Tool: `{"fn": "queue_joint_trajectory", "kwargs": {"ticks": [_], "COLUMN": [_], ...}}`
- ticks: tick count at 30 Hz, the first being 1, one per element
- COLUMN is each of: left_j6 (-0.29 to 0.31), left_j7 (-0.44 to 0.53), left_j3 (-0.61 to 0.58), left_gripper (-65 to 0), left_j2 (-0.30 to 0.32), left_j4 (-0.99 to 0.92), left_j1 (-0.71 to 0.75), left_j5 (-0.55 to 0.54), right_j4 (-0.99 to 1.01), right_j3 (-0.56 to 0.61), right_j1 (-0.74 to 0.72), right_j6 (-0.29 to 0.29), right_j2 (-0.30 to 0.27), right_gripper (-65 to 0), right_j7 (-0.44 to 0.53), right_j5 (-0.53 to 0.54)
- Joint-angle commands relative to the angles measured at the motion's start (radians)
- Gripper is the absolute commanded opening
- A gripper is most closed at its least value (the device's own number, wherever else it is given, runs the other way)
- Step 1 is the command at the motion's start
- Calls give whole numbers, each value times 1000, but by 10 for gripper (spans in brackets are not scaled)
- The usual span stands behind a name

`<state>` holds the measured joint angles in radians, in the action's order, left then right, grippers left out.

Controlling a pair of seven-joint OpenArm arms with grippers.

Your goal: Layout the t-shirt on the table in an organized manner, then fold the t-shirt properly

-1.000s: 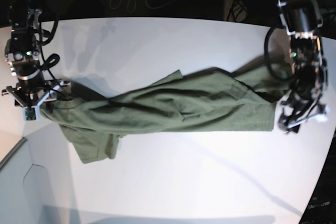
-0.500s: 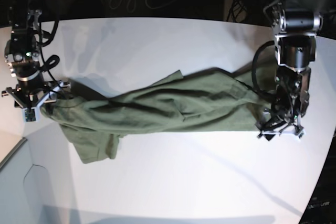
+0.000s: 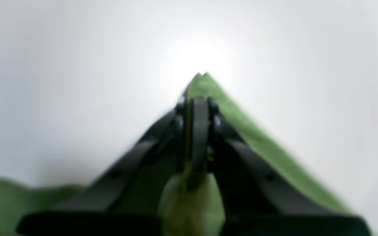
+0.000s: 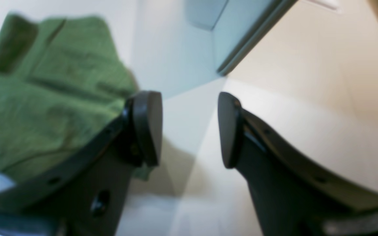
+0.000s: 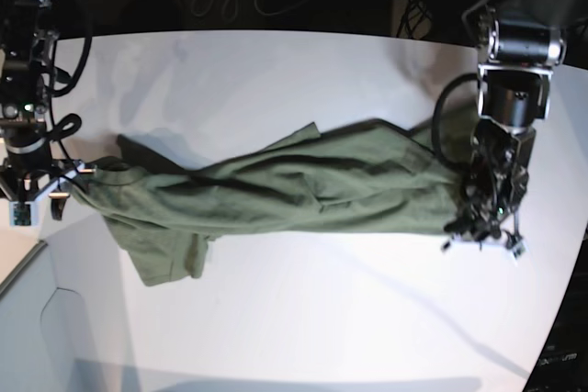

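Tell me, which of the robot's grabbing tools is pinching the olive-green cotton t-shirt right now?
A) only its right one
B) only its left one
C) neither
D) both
B: the left tool is shut on a fold of the olive-green cotton t-shirt, while the right tool gapes open beside the cloth.

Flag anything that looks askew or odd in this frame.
The t-shirt is not laid flat: it is a wrinkled band across the table, one part flopped out at lower left. Only the left end effector pinches it; the right end effector is open beside it.
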<state>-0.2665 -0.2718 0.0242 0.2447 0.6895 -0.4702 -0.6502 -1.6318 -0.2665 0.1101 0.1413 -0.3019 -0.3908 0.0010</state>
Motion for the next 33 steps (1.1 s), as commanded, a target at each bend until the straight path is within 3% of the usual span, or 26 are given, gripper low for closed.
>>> {"fn": "queue_joint_trajectory", "kwargs": {"ticks": [1,12,22,27,30,33], "left_j6": [9,9,9,9,8,8], "left_j7": [33,36,36,36,36,36], "left_j3": [3,-4,-5,-5,-2,1], "left_gripper": [-650,-650,-650,-649,-563,-359], "left_j2": [12,5,-23,-25,-43,-69], "left_j4": [52,115,55,54,32,-66], "left_j1": [-61,-292,-342,-342,-350,-411], "left_j5": [5,14,14,14,14,14], "right_j4": [-18,-18,-18,-18,-18,-18], "right_j3": [-12,-20,-20,-14,-12,-12], "right_j1": [-6,-8,-2,3,4,12], "right_j6": [-7,-6,-6,-4,-4,-4], "right_j2": [-13,-13,-13,14,43,56], "right_gripper": [-372,-372,-372,-372,-372,-372], "right_j7": [22,20,20,20,20,20], "right_j5": [0,0,0,0,0,0]}}
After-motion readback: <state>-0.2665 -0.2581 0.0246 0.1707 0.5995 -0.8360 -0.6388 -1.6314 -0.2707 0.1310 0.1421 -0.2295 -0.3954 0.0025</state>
